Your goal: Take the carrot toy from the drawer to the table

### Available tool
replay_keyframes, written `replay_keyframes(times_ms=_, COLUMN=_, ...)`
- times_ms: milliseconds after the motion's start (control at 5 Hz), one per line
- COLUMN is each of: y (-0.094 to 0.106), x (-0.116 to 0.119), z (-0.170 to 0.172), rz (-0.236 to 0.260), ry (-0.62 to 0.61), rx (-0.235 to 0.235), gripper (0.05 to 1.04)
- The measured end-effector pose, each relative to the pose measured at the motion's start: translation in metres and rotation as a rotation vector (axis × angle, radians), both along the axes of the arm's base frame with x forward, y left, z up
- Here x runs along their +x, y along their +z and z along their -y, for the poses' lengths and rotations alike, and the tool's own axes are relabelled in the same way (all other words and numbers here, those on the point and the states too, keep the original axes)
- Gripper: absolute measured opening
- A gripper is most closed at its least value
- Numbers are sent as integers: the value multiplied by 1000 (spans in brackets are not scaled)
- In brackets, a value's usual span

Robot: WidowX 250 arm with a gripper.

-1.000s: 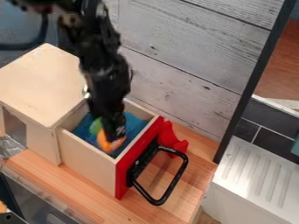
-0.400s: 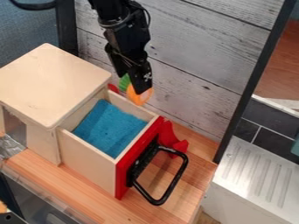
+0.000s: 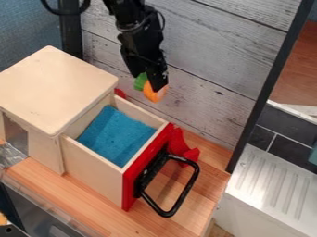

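Pincer [image 3: 159,84] is up over the far side of the drawer [image 3: 93,169], in front of the plank wall [image 3: 204,51], tips pointing down. It's grasping the carrot toy [image 3: 152,94], w/ the orange part at & just below the tips and the green part next to it, toward the cabinet [image 3: 53,88]. Toy is in the air, apart from drawer & counter [image 3: 74,194].

Drawer stands pulled out of the wooden cabinet, w/ a rumpled blue cloth [image 3: 117,134] inside. Its red front has a black handle [image 3: 182,196] sticking out over the counter's wood top. A red piece [image 3: 176,143] is just beside the front's far end; a small red bit [image 3: 120,93] shows behind the drawer's far side, near the cabinet.

Crinkled foil [image 3: 11,155] is by the cabinet at the view's L edge. A black post [image 3: 270,88] edges the wall on the R; beyond it, a white ridged surface [image 3: 263,194].
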State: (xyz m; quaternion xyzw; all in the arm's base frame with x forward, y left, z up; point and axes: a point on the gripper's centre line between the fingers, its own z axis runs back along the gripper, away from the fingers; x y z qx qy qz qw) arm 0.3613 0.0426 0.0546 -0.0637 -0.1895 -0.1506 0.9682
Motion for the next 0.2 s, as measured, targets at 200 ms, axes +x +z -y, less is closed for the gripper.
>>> replay_keyframes(times_ms=200, y=-13, x=5, z=-6, rz=-21, ry=23, rx=20, gripper=873)
